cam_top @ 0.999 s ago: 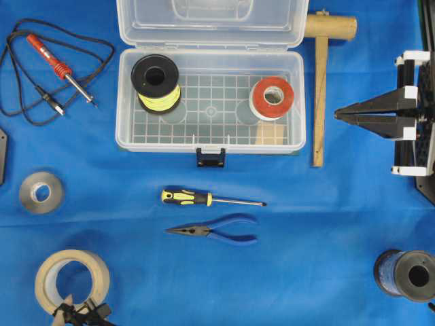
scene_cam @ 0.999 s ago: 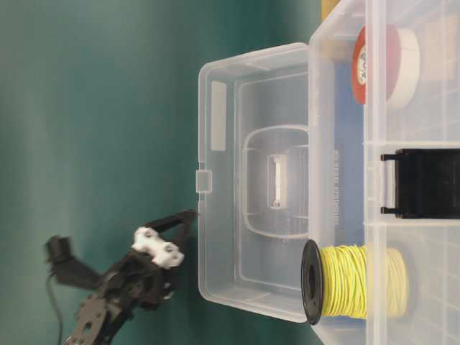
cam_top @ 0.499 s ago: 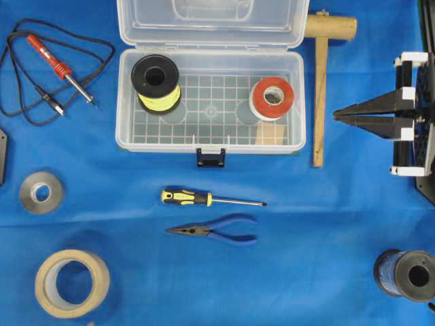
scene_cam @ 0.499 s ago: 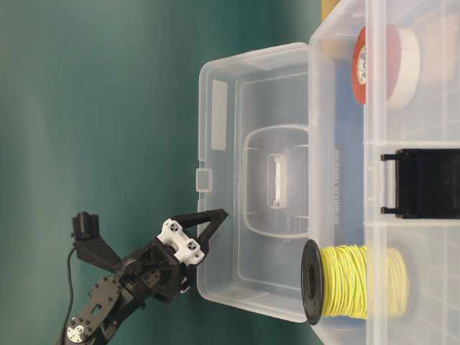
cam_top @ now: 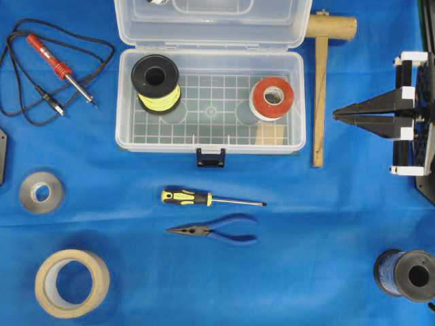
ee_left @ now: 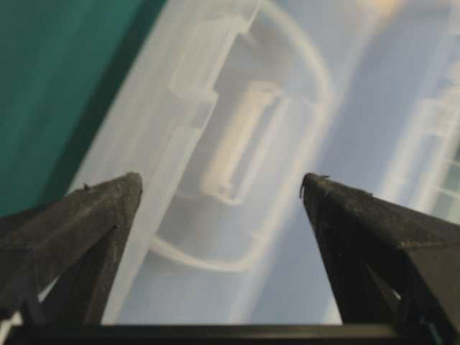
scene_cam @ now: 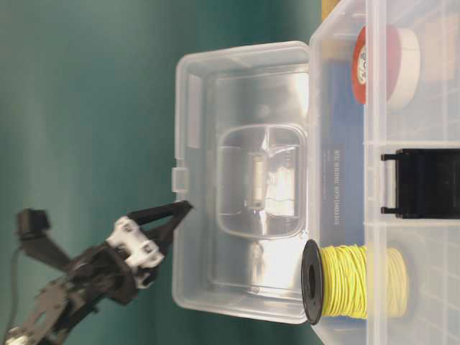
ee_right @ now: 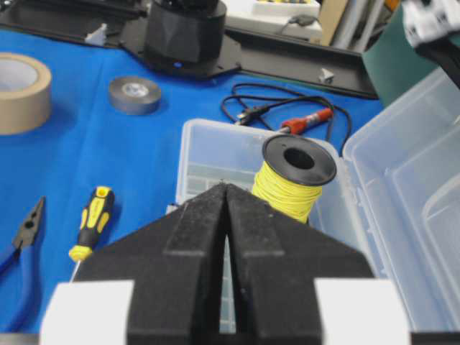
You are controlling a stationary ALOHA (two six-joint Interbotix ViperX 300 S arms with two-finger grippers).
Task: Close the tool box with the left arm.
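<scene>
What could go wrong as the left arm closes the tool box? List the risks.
1. The left pincer is open at the clear lid's edge; a thin tip could slip off the slick plastic.
2. The yellow wire spool stands tall in the tool box; the lid may catch on it.
3. Pushing the lid could slide the light box across the blue cloth.

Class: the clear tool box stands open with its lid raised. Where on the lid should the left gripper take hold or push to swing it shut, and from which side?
Work the lid's free edge by the small catch tab, farthest from the hinge. That gives most leverage. Come from behind it, where the open left gripper sits, and push toward the tool box.
</scene>
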